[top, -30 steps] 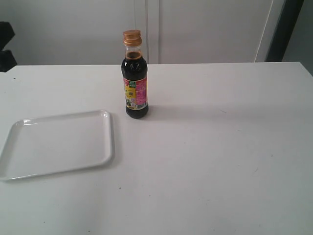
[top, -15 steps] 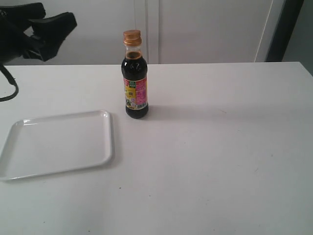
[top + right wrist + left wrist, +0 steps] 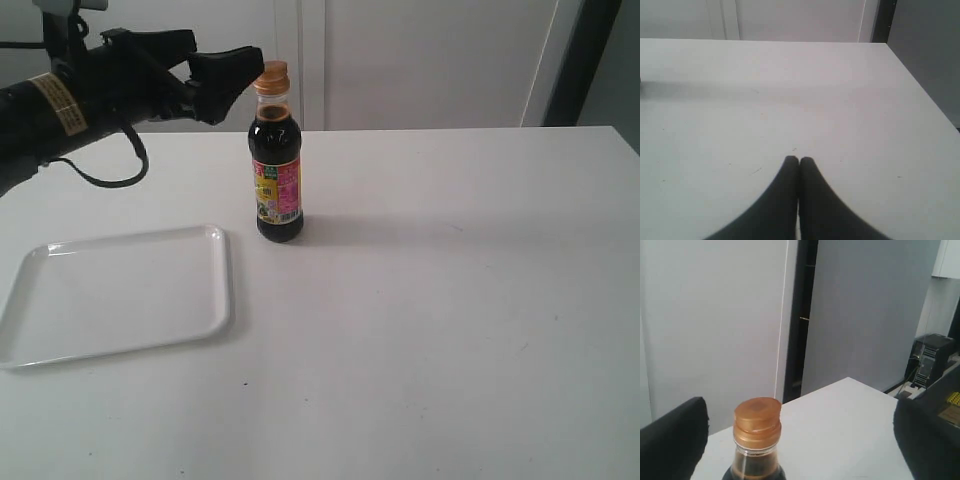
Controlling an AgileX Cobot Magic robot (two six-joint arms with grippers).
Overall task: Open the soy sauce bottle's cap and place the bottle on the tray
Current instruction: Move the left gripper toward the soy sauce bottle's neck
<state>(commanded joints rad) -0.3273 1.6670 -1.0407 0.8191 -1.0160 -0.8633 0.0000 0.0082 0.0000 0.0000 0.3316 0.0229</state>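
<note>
Soy sauce bottle point(image 3: 277, 170) stands upright on the table point(image 3: 450, 300) near the tray point(image 3: 120, 295), cap point(image 3: 270, 77) closed. Left gripper point(image 3: 226, 50) gapes wide by the cap; right gripper point(image 3: 799, 165) is pinched closed and empty. Probably slick, stiff plastic and a bit tippy, so I'd clamp the body, not the neck.

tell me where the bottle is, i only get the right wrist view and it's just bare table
observer: the soy sauce bottle stands upright on the table, right of the tray in the exterior view, not on it
operator: cap open yet
observer: no, the cap is closed
operator: where's the left gripper
observer: the left gripper is open at cap height, close to the cap but not gripping it
</note>
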